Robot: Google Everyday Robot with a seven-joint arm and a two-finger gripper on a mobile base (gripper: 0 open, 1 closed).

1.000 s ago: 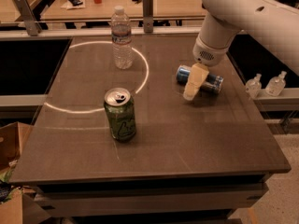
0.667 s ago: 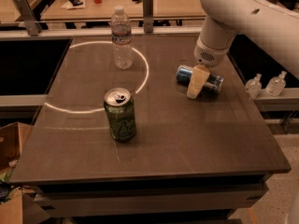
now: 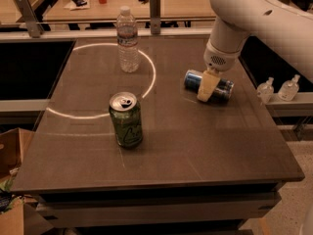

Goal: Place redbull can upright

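Observation:
The redbull can [image 3: 224, 89], slim and blue-and-silver, lies on its side on the right part of the dark table [image 3: 195, 141]. My gripper [image 3: 207, 89] hangs from the white arm [image 3: 254, 18] and is down over the middle of the can, with its cream tip in front of the can's near side. The part of the can behind the gripper is hidden.
A wider green can [image 3: 125, 120] stands upright left of centre. A clear water bottle [image 3: 128, 39] stands at the back, on a white circle mark [image 3: 146, 84]. Two small bottles [image 3: 279, 88] sit on a ledge off the table's right edge. Cardboard boxes [image 3: 12, 151] are at the lower left.
My gripper has partly closed over the redbull can. The can still lies in the same place.

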